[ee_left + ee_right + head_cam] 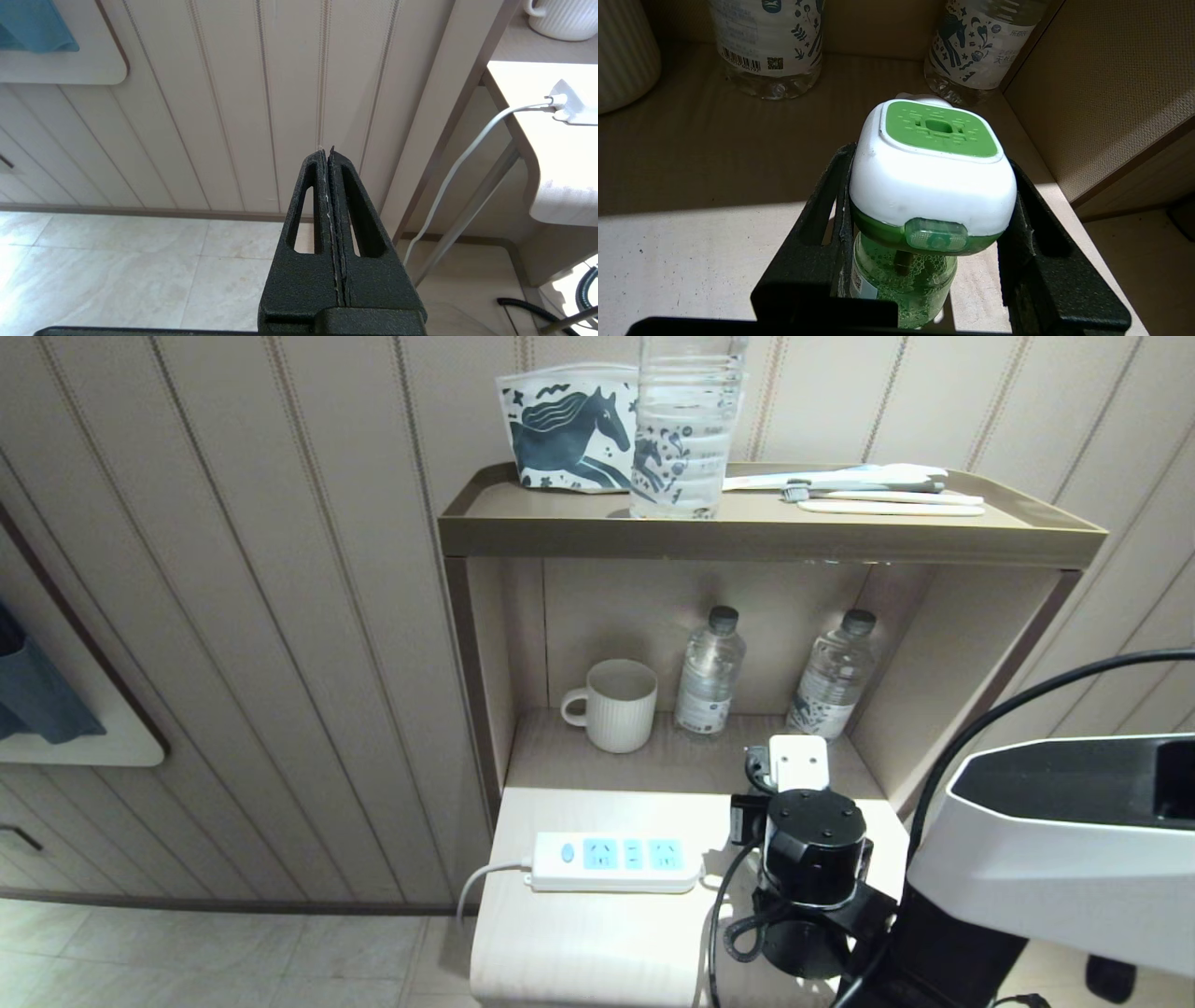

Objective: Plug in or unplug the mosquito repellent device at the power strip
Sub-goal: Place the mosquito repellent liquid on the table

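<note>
Mosquito repellent device (931, 184): white head with green top, translucent green bottle below, sitting between the fingers (822, 219) of the right gripper (924, 186), which are clamped on its sides. In the head view the arm hides it, right of the power strip. Power strip (611, 861) lies flat on the pale table top (597, 943), three blue socket faces empty, white cord (481, 882) dropping off the left edge. Behind, in the lower shelf: ribbed mug (616, 703), two water bottles (709, 670). Left gripper (332, 186) hangs over the tiled floor (117, 266) beside the table, jaws pressed together, holding nothing.
</note>
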You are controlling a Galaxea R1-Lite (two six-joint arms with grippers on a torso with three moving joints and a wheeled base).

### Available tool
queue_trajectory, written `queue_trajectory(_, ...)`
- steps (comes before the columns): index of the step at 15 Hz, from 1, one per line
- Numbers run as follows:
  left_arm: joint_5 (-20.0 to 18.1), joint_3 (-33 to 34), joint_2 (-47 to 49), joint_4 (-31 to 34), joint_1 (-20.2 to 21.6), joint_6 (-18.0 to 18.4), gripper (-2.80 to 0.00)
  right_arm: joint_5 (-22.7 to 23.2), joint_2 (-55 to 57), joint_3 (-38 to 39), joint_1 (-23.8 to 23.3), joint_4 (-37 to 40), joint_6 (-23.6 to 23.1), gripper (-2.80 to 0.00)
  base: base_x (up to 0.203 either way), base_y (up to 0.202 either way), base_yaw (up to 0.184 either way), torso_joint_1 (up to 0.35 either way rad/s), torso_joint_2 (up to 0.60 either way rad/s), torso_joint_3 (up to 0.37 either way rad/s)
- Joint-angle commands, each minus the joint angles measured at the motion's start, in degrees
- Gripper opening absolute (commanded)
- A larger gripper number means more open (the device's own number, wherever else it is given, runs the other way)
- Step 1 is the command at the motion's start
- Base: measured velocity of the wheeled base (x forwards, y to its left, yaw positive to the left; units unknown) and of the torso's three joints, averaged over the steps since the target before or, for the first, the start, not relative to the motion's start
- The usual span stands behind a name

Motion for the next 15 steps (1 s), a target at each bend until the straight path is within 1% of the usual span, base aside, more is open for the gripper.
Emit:
queue_trajectory(1, 0.04, 0.0, 0.0, 0.07, 0.02, 0.0, -2.8, -0.31, 0.67, -1.05, -0.4, -2.72, -0.04, -2.8, 0.0, 0.0, 0.0, 0.0, 0.0, 0.0)
queue_trajectory(3, 0.04, 0.0, 0.0, -0.02, 0.02, -0.02, -2.8, -0.39, 2.66, -1.58, -1.12, -2.72, -0.1, -2.8, 0.0, 0.0, 0.0, 0.0, 0.0, 0.0)
queue_trajectory(6, 0.04, 0.0, 0.0, 0.05, 0.02, -0.02, -2.8, -0.31, 2.6, -1.56, -1.15, -2.72, -0.21, -2.8, 0.0, 0.0, 0.0, 0.0, 0.0, 0.0)
queue_trajectory(7, 0.04, 0.0, 0.0, 0.07, 0.02, 0.07, -2.8, -0.31, 2.6, -1.42, -1.24, -2.72, -0.29, -0.43, 0.0, 0.0, 0.0, 0.0, 0.0, 0.0)
queue_trajectory(8, 0.04, 0.0, 0.0, 0.07, 0.02, 0.07, -2.8, -0.31, 2.6, -1.42, -1.33, -2.72, -0.37, 0.0, 0.0, 0.0, 0.0, 0.0, 0.0, 0.0)
queue_trajectory(12, 0.04, 0.0, 0.0, 0.07, 0.02, 0.16, -2.8, -0.31, 0.04, -0.5, -1.13, -2.72, -1.6, 0.0, 0.0, 0.0, 0.0, 0.0, 0.0, 0.0)
queue_trajectory(15, -0.05, 0.07, 0.09, 0.07, 0.02, 0.68, -2.8, -0.38, -1.93, 2.34, 0.74, -2.72, -2.31, 0.0, 0.0, 0.0, 0.0, 0.0, 0.0, 0.0)
